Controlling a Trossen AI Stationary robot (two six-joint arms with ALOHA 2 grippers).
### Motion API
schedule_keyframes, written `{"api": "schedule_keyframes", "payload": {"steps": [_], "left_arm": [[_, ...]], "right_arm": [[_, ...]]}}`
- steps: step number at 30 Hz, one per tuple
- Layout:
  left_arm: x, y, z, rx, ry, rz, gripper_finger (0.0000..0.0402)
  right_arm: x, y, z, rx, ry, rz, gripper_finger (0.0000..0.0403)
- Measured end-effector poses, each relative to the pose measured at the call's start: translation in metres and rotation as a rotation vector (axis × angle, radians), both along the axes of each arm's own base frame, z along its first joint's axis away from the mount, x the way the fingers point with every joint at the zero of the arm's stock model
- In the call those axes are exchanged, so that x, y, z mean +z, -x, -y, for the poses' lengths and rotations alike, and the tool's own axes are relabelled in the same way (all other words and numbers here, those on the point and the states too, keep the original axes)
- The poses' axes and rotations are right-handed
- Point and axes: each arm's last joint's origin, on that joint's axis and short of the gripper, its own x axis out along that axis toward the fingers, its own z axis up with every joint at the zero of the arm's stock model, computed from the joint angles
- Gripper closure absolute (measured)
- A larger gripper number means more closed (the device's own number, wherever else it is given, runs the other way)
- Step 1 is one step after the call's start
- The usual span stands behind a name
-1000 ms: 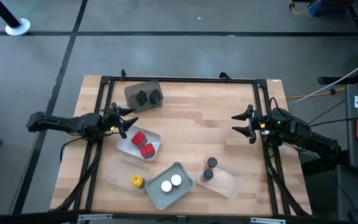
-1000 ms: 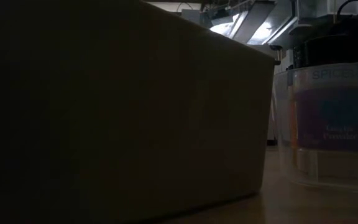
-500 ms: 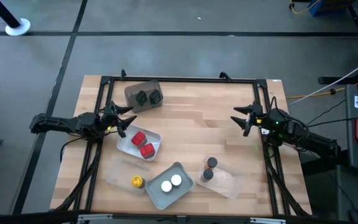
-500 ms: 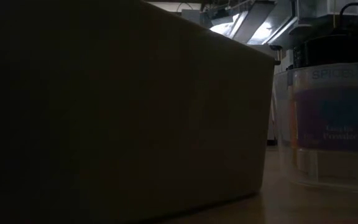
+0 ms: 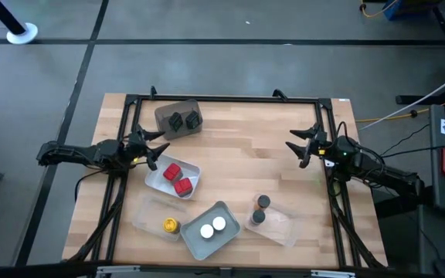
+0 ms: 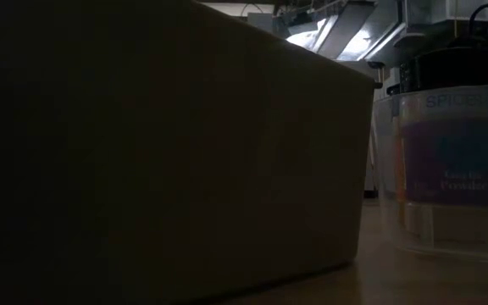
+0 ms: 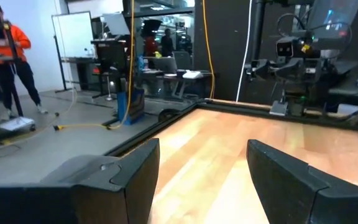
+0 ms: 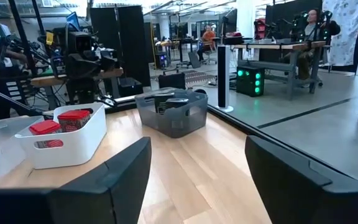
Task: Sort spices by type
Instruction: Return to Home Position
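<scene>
Dark and gaping with nothing held, the left pincer [image 5: 158,152] hovers just beside the white tray [image 5: 154,182] holding two red boxes [image 5: 178,178], the right pincer [image 5: 296,150], equally open and empty, hangs well apart from that tray across the desk [image 5: 238,154], and two black boxes [image 5: 185,120] sit in a grey tub [image 5: 163,116] near the tray.

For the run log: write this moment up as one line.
left gripper: open, left edge | right gripper: open, right edge | red boxes: white tray | black boxes: grey bin
</scene>
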Motion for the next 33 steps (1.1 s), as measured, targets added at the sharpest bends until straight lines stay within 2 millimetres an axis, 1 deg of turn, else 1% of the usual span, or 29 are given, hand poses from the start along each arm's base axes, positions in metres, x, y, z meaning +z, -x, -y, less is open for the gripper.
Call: {"api": "schedule_keyframes", "payload": {"steps": [4,33], "left_arm": [[0.0,0.0,0.0,0.002,-0.048,-0.027,0.0176],[0.0,0.0,0.0,0.001,-0.031,-0.017,0.0176]], "right_arm": [[-0.0005,-0.0001,-0.0003,0.012,-0.002,-0.004,0.0143],[-0.0009,-0.0004,-0.0004,0.019,-0.002,-0.001,0.0143]]}}
